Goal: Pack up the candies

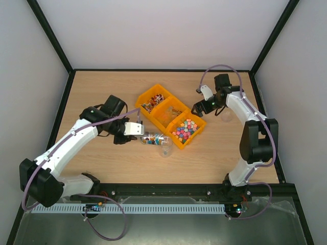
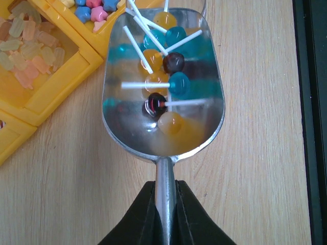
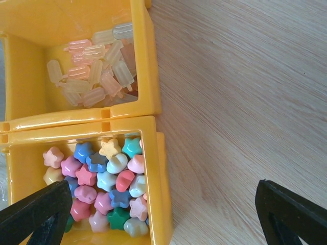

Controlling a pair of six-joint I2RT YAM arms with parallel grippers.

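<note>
In the left gripper [image 2: 164, 204], jaws pinched narrow on the thin stem: a silver metal scoop [image 2: 122, 122], loaded. Inside the bowl, a heap of round lollipop candies [image 2: 168, 87] on white sticks, orange, teal and dark brown, sticks crossed several ways but mostly slanting toward the open mouth. Long axis of the scoop straight out from the fingers, handle at the gripper, mouth pointing away, held above the wooden table [image 2: 255, 178]. Seen from above, aimed rightward across the table, with a small clear plastic cup [image 1: 164, 150] just past the mouth and a little to the near side; touching or apart, impossible to tell. Just on the far side, a row of yellow plastic bins [image 3: 147, 61]: pale popsicle-shaped gummies [image 3: 94, 71] in the middle one, star-shaped sweets [image 3: 107, 186] in pink, blue, yellow and green in the end one. At that end bin's outer edge, the right gripper [image 3: 163, 204], fingers spread wide, holding nothing. Nearer to the cup by far: the left arm. Likely next: swing the mouth over the cup, then tip forward so the load slides out along the scoop's axis. Some risk of sticks catching on the rim and lollipops spilling onto the wood.
</note>
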